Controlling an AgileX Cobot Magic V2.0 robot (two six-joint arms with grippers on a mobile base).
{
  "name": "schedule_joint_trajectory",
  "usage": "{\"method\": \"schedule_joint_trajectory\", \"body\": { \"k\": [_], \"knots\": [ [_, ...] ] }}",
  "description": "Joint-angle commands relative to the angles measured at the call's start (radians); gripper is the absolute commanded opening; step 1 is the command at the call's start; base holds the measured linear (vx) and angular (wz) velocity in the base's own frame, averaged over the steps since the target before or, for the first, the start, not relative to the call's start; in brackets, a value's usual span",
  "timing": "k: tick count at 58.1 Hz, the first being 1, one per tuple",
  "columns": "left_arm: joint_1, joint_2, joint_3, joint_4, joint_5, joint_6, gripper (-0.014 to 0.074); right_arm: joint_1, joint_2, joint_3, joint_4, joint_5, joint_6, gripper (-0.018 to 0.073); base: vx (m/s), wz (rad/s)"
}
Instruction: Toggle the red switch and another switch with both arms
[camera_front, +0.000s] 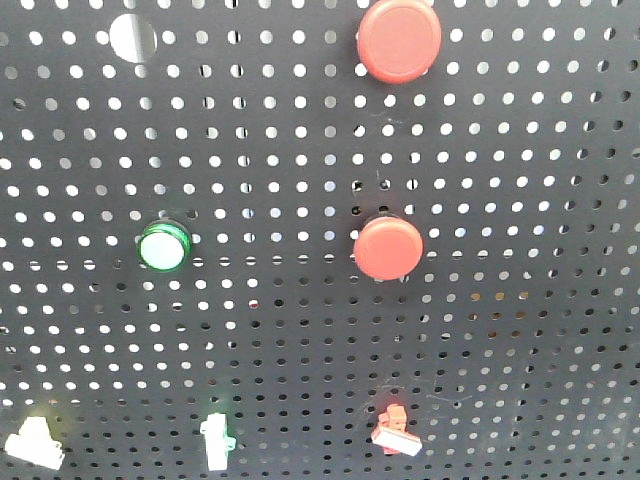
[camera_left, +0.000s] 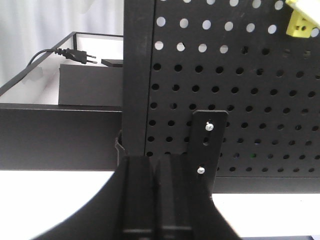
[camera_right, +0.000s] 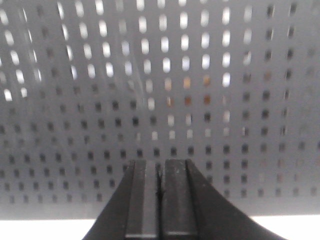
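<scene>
While both grippers show their fingers pressed together, the three small toggles sit low on the black pegboard (camera_front: 520, 300).

Front view: the red switch (camera_front: 397, 430), white lever tip tilted, is at 5 o'clock. The pale cream switch (camera_front: 35, 443) is at 8 o'clock in the corner, well apart from it. A white-and-green toggle (camera_front: 216, 440) stands btwn them at 7 o'clock. A green round button (camera_front: 163, 245) is at 9 o'clock. One big red push button (camera_front: 399, 40) is at 1 o'clock & a second red push button (camera_front: 388, 247) is near centre. Left wrist view: the left gripper (camera_left: 156, 165) is at 6 o'clock, facing the board's frame post beside a screwed bracket (camera_left: 207, 150); a yellow block (camera_left: 302, 20) pokes in at 2 o'clock, prob. the cream switch, can't tell for sure. Right wrist view: the right gripper (camera_right: 161, 167) is at 6 o'clock, facing bare perforated board; no toggle in that frame.
</scene>
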Motion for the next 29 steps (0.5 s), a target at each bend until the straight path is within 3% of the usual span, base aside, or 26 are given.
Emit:
{"method": "schedule_joint_trajectory", "body": {
  "k": [1,9,12,15,20,23,29],
  "knots": [
    [0.002,-0.018,0.019,0.001,-0.11,-0.002,0.0003,-0.006,-0.006,-0.001,0.02,-0.194,0.025,-0.0006,0.0,0.0],
    [0.002,-0.018,0.007,-0.001,-0.362,-0.021,0.0003,-0.006,-0.006,-0.092,0.02,-0.143,0.044,-0.0006,0.0,0.0],
    [0.002,-0.018,0.005,-0.013,-0.467,-0.066,0.0003,-0.006,0.0,-0.154,0.018,-0.083,0.041,-0.0006,0.0,0.0],
    [0.002,-0.018,-0.015,-0.016,-0.501,-0.109,0.0003,-0.006,0.018,-0.237,0.014,-0.014,0.036,-0.0006,0.0,0.0],
    [0.001,-0.005,-0.108,-0.014,-0.395,-0.116,0.0003,-0.006,0.075,-0.361,0.004,0.067,0.014,-0.0006,0.0,0.0],
    [0.001,0.028,-0.181,0.01,-0.283,-0.107,0.0003,-0.006,0.127,-0.454,0.003,0.124,-0.017,-0.0006,0.0,0.0],
    [0.001,0.134,-0.313,0.069,-0.164,-0.072,0.0003,-0.006,0.256,-0.593,0.007,0.228,-0.067,-0.0006,0.0,0.0]
  ]
}}
